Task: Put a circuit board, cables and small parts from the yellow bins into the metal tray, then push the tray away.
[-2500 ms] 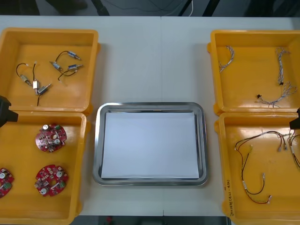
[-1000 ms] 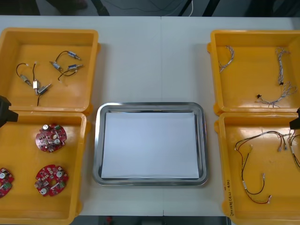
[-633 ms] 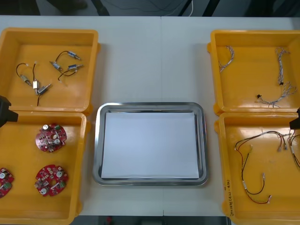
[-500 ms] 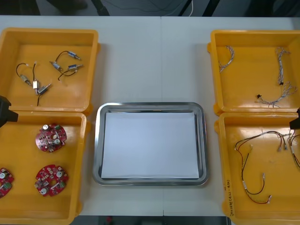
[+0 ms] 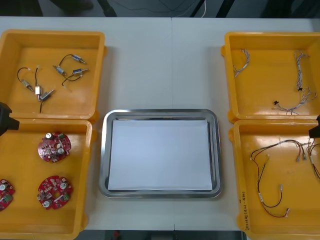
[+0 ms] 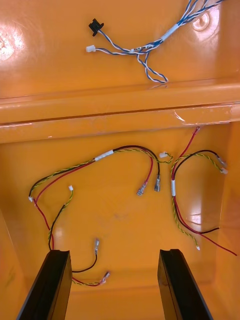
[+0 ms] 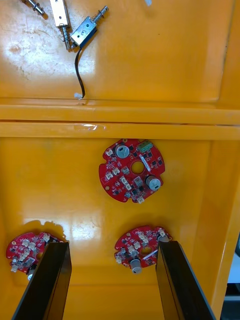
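Left gripper (image 7: 111, 255) hovers above circuit boards (image 7: 120, 176), fingers apart. Right gripper (image 6: 114, 260) hovers above red and yellow cables (image 6: 104, 155), fingers apart.

The light table (image 5: 162, 65) bears yellow bins (image 5: 100, 75), two along its left edge and two along its right. A metal tray (image 5: 104, 155), white inside, lies between the nearer pair, by the near edge.
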`<state>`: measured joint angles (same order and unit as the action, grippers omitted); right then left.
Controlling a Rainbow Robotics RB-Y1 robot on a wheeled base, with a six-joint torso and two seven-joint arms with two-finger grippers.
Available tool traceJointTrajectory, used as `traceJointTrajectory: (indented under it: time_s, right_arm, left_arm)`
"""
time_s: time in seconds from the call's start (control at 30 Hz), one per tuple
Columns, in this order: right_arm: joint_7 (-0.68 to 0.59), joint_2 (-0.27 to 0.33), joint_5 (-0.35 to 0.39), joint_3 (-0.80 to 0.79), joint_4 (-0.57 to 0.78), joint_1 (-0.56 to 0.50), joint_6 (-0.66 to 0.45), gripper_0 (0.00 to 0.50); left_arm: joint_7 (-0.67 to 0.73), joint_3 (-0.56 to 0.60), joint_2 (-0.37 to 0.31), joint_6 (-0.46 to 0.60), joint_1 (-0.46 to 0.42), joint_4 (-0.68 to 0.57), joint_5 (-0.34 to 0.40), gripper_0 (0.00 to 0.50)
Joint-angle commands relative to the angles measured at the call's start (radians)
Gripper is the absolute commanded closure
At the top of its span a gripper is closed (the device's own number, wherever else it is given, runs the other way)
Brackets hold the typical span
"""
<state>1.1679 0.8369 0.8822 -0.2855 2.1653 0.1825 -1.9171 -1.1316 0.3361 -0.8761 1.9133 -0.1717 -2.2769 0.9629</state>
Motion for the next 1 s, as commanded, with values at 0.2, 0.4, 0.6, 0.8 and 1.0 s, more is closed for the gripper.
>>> traceJointTrajectory:
  time_s: [0.2,0.4,0.6,0.8,1.0]
  right_arm:
    - [0.009,0.041,0.006,-0.030,0.005,-0.008,-0.003,0.000]
    - [0.009,0.041,0.006,-0.030,0.005,-0.008,-0.003,0.000]
    - [0.009,0.041,0.006,-0.030,0.005,-0.008,-0.003,0.000]
    - [0.009,0.041,0.006,-0.030,0.005,-0.008,-0.003,0.000]
    - [0.009,0.041,0.006,-0.030,0.005,-0.008,-0.003,0.000]
  left_arm:
    - [-0.020,0.023,-0.047,0.007,0.014,-0.024,0.007,0.000]
    - [-0.020,0.023,-0.047,0.007,0.014,-0.024,0.007,0.000]
    - [-0.020,0.023,-0.047,0.007,0.014,-0.024,0.007,0.000]
    - [-0.020,0.023,-0.047,0.007,0.014,-0.024,0.007,0.000]
    - [-0.020,0.023,-0.047,0.007,0.014,-0.024,0.007,0.000]
